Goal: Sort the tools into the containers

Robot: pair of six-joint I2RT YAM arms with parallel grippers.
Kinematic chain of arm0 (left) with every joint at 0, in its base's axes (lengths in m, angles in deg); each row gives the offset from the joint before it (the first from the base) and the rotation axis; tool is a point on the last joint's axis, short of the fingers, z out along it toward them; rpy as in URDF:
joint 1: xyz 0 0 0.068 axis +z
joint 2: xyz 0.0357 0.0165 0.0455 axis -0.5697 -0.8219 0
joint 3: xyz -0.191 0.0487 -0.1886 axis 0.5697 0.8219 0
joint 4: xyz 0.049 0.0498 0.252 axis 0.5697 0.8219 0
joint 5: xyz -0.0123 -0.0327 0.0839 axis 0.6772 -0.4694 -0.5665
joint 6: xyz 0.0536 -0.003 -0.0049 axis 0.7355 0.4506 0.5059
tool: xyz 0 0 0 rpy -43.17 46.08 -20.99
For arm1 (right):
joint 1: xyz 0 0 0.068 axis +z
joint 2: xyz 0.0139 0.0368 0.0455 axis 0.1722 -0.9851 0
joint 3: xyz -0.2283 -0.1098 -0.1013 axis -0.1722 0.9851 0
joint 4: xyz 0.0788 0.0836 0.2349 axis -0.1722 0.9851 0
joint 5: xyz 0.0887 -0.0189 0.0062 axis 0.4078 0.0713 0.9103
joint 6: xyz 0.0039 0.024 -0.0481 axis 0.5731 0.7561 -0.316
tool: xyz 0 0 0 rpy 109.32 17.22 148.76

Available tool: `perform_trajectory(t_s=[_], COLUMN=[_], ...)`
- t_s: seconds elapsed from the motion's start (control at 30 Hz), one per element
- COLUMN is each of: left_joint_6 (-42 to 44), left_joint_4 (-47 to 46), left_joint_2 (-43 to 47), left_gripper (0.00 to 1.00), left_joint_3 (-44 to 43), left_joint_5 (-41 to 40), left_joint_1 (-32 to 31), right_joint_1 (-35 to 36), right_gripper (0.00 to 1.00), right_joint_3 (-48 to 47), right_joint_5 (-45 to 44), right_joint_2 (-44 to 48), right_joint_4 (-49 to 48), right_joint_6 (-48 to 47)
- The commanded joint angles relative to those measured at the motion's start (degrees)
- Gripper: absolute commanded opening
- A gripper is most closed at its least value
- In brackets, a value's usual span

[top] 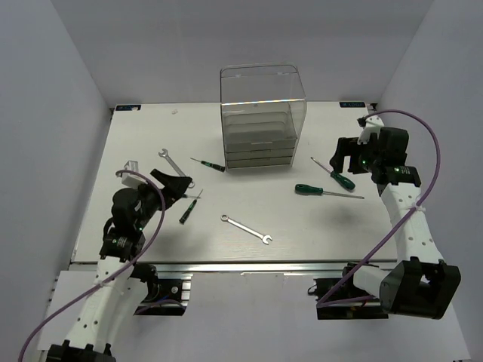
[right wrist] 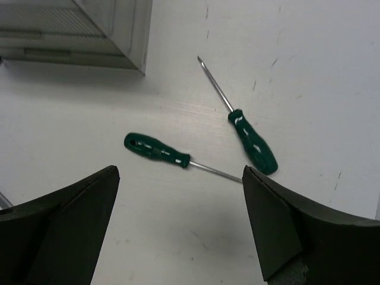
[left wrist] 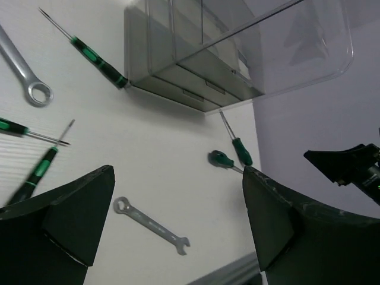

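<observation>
The containers are shallow grey drawers [top: 259, 143] stacked in a tall clear box [top: 261, 90] at the table's back middle. Tools lie loose on the table. One silver wrench [top: 246, 229] is near the front centre, another wrench [top: 172, 162] at the left. A thin screwdriver [top: 207, 164] rests by the box. Two small screwdrivers [top: 187, 205] lie beside my left gripper [top: 175, 185], which is open and empty near the left wrench. My right gripper [top: 343, 154] is open and empty above two green-handled screwdrivers [right wrist: 157, 149] [right wrist: 252, 139].
The box's lower corner [right wrist: 89, 29] shows at the top left of the right wrist view. An aluminium rail [top: 249, 265] runs along the table's near edge. White walls enclose the table on three sides.
</observation>
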Motion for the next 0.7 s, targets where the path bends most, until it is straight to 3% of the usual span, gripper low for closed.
perform_trajectory(t_s=[0.0, 0.17, 0.27, 0.3, 0.37, 0.47, 0.57, 0.6, 0.67], left_joint_6=[-9.2, -11.1, -13.7, -16.3, -19.6, -25.0, -26.1, -25.7, -25.5], left_joint_4=[-9.3, -11.4, -14.6, -15.8, -17.9, -25.2, -31.3, -32.2, -36.2], left_joint_2=[-5.5, -15.5, -23.0, -24.7, -27.5, -32.7, -39.5, -41.5, -47.3], left_gripper=[0.98, 0.97, 0.76, 0.59, 0.42, 0.37, 0.53, 0.55, 0.59], left_joint_3=[1.0, -2.3, -4.3, -4.4, -3.6, -2.3, -4.5, -7.2, -8.9], left_joint_5=[8.7, -0.7, -4.6, -5.4, -7.7, -13.0, -16.5, -17.0, -17.3], left_joint_1=[-0.6, -10.0, -15.5, -16.6, -19.3, -22.0, -24.2, -24.6, -25.4], right_joint_1=[0.2, 0.2, 0.1, 0.1, 0.1, 0.1, 0.1, 0.1, 0.1], right_gripper=[0.89, 0.89, 0.89, 0.89, 0.89, 0.89, 0.68, 0.51, 0.36], right_joint_3=[-2.1, -1.5, -1.4, -1.5, -1.7, -0.5, 2.7, 3.8, 6.9], right_joint_5=[-1.1, 12.0, 18.2, 19.2, 20.6, 23.3, 31.3, 33.6, 39.0], right_joint_2=[-0.5, -0.8, -0.7, -0.6, -0.3, 1.6, 3.4, 3.8, 4.5], right_joint_4=[-5.1, -4.5, -2.1, -1.7, 0.7, 1.3, -0.1, -1.8, -4.3], right_joint_6=[1.8, -8.7, -16.2, -18.3, -20.0, -20.4, -21.1, -21.0, -20.3])
